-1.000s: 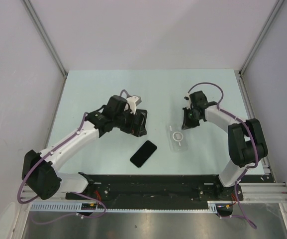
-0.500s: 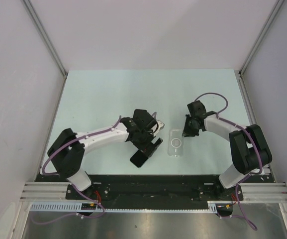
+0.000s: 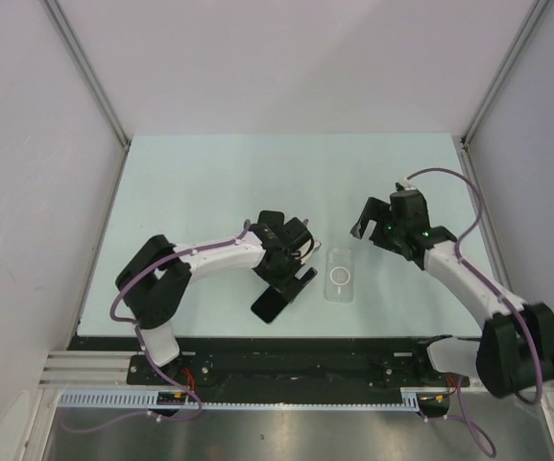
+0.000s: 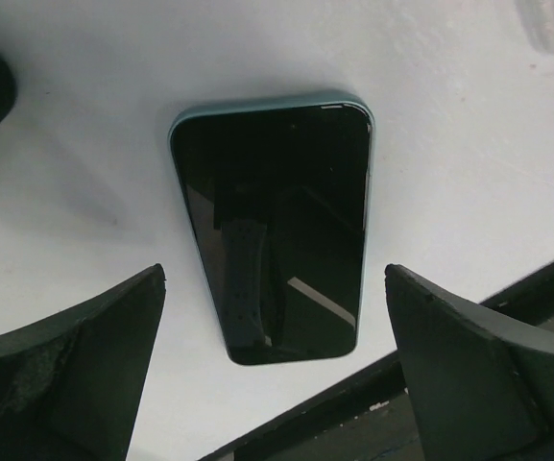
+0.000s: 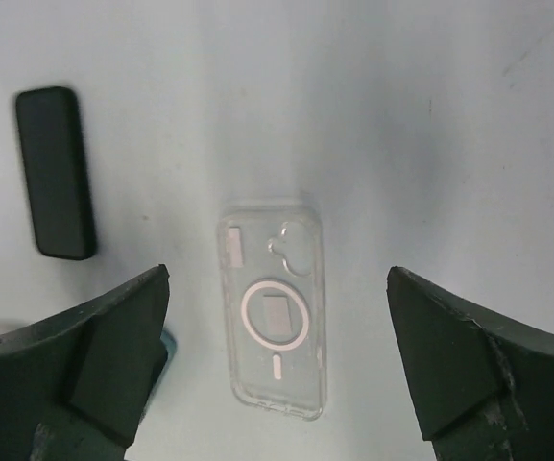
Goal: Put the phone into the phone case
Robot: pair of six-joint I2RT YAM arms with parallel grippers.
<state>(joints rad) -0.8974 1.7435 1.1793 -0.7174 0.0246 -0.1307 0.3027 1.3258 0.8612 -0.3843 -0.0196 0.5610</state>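
The phone point(image 4: 272, 230), a black slab with a teal edge, lies screen up near the table's front edge; in the top view only its near end point(image 3: 271, 307) shows from under the left arm. My left gripper point(image 4: 275, 279) hovers over the phone, open, one finger on each side and not touching it. The phone case point(image 5: 275, 312), a clear shell with a white ring, lies flat to the right of the phone point(image 3: 340, 276). My right gripper point(image 5: 277, 279) is open and raised above and behind the case point(image 3: 373, 223), holding nothing.
The black front rail point(image 4: 401, 384) runs close to the phone's near end. A dark rounded bar point(image 5: 56, 173), a separate object lying on the table, shows left of the case. The grey side walls point(image 3: 65, 144) close in the pale table point(image 3: 209, 182).
My right gripper has opened and drawn back up and to the right, away from the case, which now lies straighter. The left gripper has come down over the phone, still open.
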